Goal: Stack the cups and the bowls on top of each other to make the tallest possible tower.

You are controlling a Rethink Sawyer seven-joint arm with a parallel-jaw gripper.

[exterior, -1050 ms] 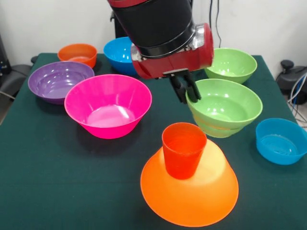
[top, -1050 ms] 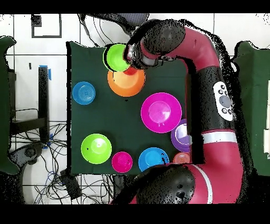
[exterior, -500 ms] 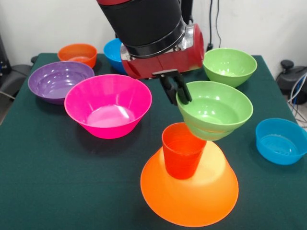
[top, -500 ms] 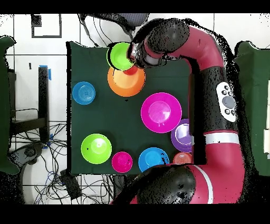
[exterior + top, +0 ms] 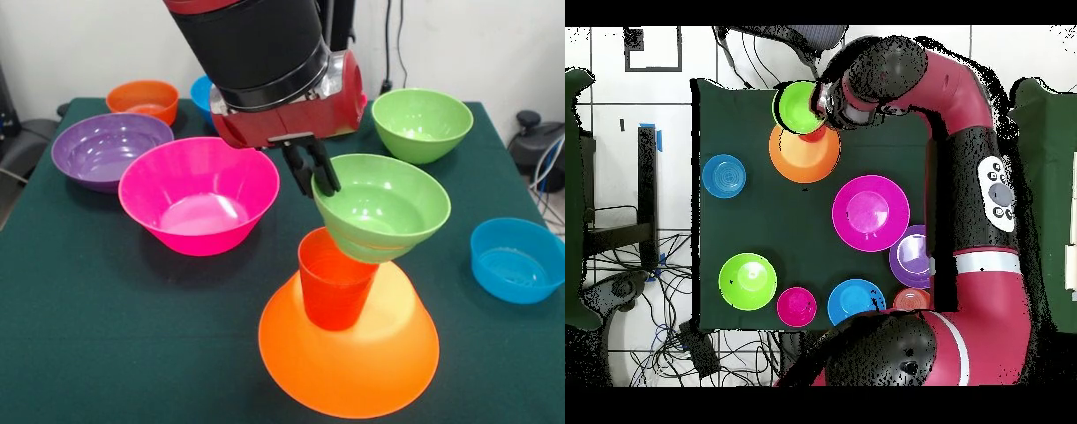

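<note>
The black two-fingered tool (image 5: 314, 170) of the red and black arm is clamped on the rim of a glossy light-green plastic bowl (image 5: 381, 208), at about the bowl's 10 o'clock edge in the front view. That bowl hangs rim-up and slightly tilted, clear of the dark green table (image 5: 106, 336), with its underside just above the mouth of the small orange-red ribbed plastic tumbler (image 5: 336, 276); whether the two touch cannot be told. The tumbler stands upright, open end up, on the flat top of the largest orange plastic bowl (image 5: 353, 353), which sits rim-down on the table as the tower's base.

In the front view, taking the tumbler as the centre, a large pink plastic bowl (image 5: 199, 194) rests rim-up at 10 o'clock, with a purple plastic bowl (image 5: 110, 148) just beyond it, rims close together. A small orange plastic bowl (image 5: 144, 100) sits further out at 10 o'clock, near the table's corner, and a blue plastic bowl (image 5: 201, 91) beside it is mostly hidden by the arm. A second light-green plastic bowl (image 5: 422, 124) stands at 1 o'clock, well apart from the held one. Another blue plastic bowl (image 5: 517, 259) lies at 3 o'clock.

The overhead view also shows a small magenta plastic bowl (image 5: 796, 306) between the green and blue bowls near the robot's base.
</note>
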